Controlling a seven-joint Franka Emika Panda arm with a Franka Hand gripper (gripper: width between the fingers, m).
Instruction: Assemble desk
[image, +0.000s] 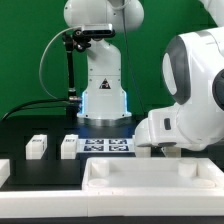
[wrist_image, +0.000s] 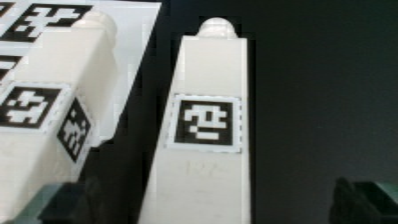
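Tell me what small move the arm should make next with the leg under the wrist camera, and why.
Probably close the end effector on the tagged leg, as it is already down there. Its jaws stand open on either side of that leg, which looks centred between them, and the neighbouring leg lies apart from it.

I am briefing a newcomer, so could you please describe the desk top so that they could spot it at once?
Start at the black table and look along the edge nearest the camera, in front of the marker board. The desk top is the wide white piece lying there. Unlike the small blocky legs behind it, it is broad, flat and raised at the rim.
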